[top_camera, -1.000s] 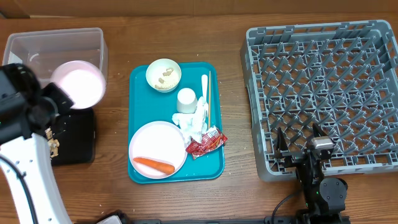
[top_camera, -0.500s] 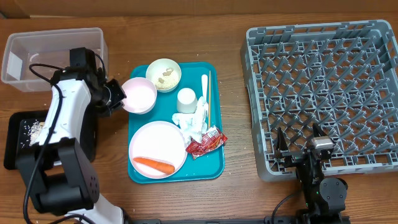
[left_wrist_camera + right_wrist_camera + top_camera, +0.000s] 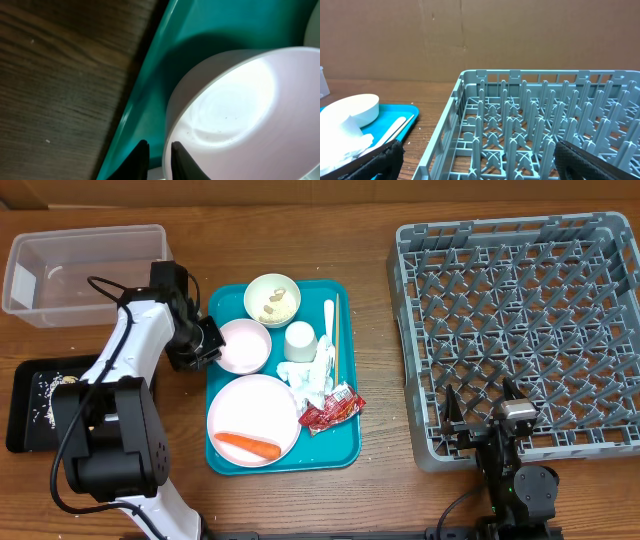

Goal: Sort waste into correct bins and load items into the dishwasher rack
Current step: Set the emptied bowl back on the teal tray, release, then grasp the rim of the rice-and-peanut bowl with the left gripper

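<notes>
Pink bowl (image 3: 245,345) was seen at the tray's (image 3: 338,448) left edge. Left pincer (image 3: 159,155) was barely parted around its rim, and a grip couldn't be told. Right pincer (image 3: 480,398) was held wide open.

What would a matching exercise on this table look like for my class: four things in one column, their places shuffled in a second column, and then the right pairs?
Things
1. carrot
2. pale pink bowl
3. red wrapper
4. beige crumbs

Places
a. in the small white bowl at the far end of the teal tray
b. on the white plate
c. on the teal tray, beside the crumpled napkins
d. on the teal tray's left side, empty

Pairs: 1-b, 2-d, 3-c, 4-a
</notes>
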Motion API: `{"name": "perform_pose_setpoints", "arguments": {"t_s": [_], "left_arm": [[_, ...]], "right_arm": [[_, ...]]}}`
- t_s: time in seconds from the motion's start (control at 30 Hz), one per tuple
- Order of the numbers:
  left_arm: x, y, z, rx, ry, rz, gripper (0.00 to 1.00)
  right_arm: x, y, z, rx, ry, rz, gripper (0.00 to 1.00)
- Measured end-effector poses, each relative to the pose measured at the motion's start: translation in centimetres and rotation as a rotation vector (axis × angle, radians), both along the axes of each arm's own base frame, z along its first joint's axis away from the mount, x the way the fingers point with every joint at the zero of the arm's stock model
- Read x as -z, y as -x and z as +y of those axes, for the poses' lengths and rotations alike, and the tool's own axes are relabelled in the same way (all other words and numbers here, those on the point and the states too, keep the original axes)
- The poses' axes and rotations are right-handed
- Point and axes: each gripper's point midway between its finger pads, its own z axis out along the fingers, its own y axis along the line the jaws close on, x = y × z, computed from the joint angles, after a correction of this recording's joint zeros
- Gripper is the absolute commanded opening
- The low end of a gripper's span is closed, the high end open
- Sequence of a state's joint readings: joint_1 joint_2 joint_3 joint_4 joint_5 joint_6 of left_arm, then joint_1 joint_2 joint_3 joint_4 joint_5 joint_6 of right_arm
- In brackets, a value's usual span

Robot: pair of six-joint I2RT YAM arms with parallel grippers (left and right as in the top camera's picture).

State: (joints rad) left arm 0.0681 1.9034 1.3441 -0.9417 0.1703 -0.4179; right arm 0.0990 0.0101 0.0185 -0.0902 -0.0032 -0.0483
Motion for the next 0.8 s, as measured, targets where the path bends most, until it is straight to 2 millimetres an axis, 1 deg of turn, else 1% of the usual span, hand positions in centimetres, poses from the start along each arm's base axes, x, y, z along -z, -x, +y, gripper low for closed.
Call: {"name": "perform_pose_setpoints", "arguments": {"t_s": [0.07, 0.1, 0.17, 0.23, 0.27, 0.33, 0.37, 0.43, 0.53, 0.57, 0.6, 0.7, 0.8], "left_arm": [[0.0, 0.8, 0.3, -0.007, -0.001, 0.032, 0.08], [-0.2, 1.0, 0.5, -0.012, 0.0, 0.047, 0.07], [-0.9, 1.2, 1.0, -0.021, -0.005, 0.063, 0.08], [-2.4, 0.6, 1.3, -0.016, -0.01, 0.056, 0.13], [-3.9, -0.3, 1.5, -0.003, -0.017, 0.031, 0.27], [-7.2, -2.5, 1.6, 0.017, -0.027, -0.05, 0.88], [-7.8, -2.8, 1.7, 0.023, -0.029, -0.062, 0.93], [-8.7, -3.1, 1.7, 0.023, -0.03, -0.078, 0.92], [-8.9, -3.4, 1.7, 0.025, -0.028, -0.089, 0.88], [-9.0, -3.8, 1.5, 0.031, -0.02, -0.108, 0.88], [-9.1, -4.4, 1.3, 0.041, -0.008, -0.133, 0.87], [-10.1, -6.9, 0.3, 0.094, 0.047, -0.257, 0.86], [-11.0, -8.9, -1.0, 0.156, 0.079, -0.357, 0.85]], "right_arm": [[0.0, 0.0, 0.0, 0.0, 0.0, 0.0, 1.0], [0.0, 0.0, 0.0, 0.0, 0.0, 0.0, 1.0], [0.0, 0.0, 0.0, 0.0, 0.0, 0.0, 1.0], [0.0, 0.0, 0.0, -0.001, 0.0, 0.0, 1.0], [0.0, 0.0, 0.0, 0.0, 0.001, 0.0, 1.0], [0.0, 0.0, 0.0, 0.0, 0.001, 0.0, 1.0], [0.0, 0.0, 0.0, 0.0, 0.0, 0.0, 1.0], [0.0, 0.0, 0.0, 0.0, 0.0, 0.0, 1.0], [0.0, 0.0, 0.0, 0.0, 0.0, 0.0, 1.0], [0.0, 0.0, 0.0, 0.0, 0.0, 0.0, 1.0], [0.0, 0.0, 0.0, 0.0, 0.0, 0.0, 1.0], [0.0, 0.0, 0.0, 0.0, 0.0, 0.0, 1.0], [0.0, 0.0, 0.0, 0.0, 0.0, 0.0, 1.0]]}}
